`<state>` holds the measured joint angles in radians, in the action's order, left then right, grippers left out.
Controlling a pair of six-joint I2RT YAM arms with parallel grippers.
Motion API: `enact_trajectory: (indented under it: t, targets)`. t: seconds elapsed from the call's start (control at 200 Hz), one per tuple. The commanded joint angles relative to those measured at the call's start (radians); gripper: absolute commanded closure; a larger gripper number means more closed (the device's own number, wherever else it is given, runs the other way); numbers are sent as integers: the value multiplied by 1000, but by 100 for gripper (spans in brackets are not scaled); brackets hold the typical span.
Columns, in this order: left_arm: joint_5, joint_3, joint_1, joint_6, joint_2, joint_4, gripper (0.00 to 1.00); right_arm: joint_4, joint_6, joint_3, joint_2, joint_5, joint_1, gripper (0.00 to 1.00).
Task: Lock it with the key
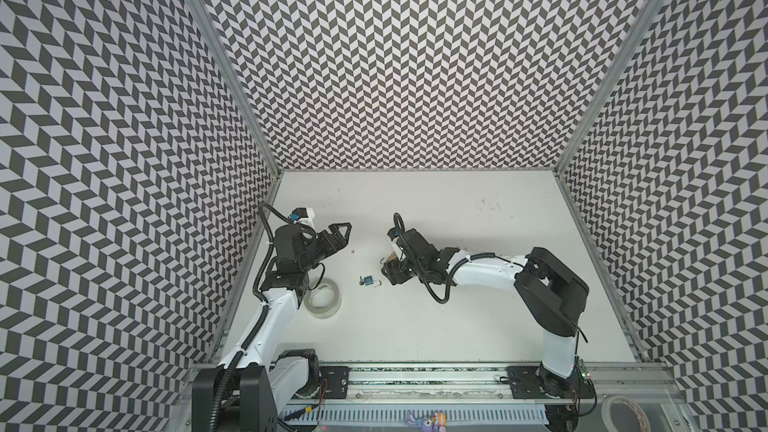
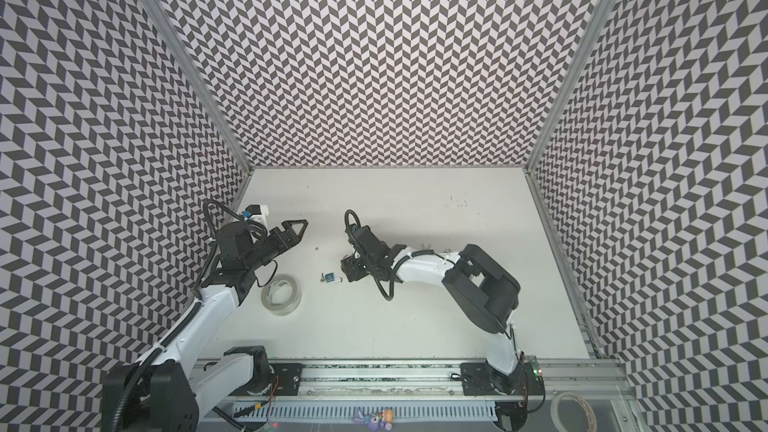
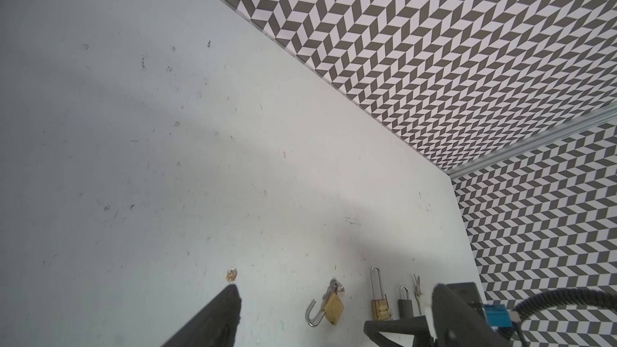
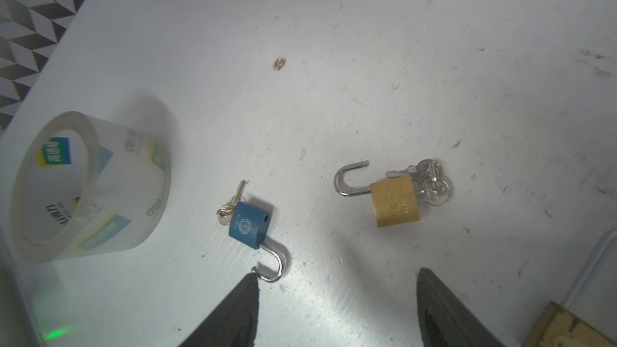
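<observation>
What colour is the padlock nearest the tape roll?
The padlock is blue, clearest in the right wrist view.

Left arm rose from its base, elbow bent, wrist high. Left gripper pointed toward the middle, jaws spread wide, empty. Right arm stretched low and inward. Right gripper tipped downward, jaws apart, nothing between them.

On the white table: brass padlock, long-shackled padlock, dark padlock
</observation>
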<state>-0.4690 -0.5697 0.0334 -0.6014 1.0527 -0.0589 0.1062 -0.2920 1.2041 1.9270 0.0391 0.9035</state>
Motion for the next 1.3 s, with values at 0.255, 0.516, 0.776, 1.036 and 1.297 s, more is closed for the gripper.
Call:
enact_trajectory:
  t: [0.255,0.516,0.776,1.036,1.297]
  targets:
    - [39,-81,-110,82,-40,69,11,-158,553,-17,-31,251,-126,6]
    - [41,-90,-127,77,-46,76,11,68,970,127,61,349,-181,4]
    - [-87,-117,-18,47,-30,59,11,335,1251,330,190,442,-185,13]
    - [-100,-130,6,66,-27,93,11,436,1337,450,290,490,-185,19]
    - [-106,-131,13,66,-22,95,11,471,1337,517,352,535,-190,29]
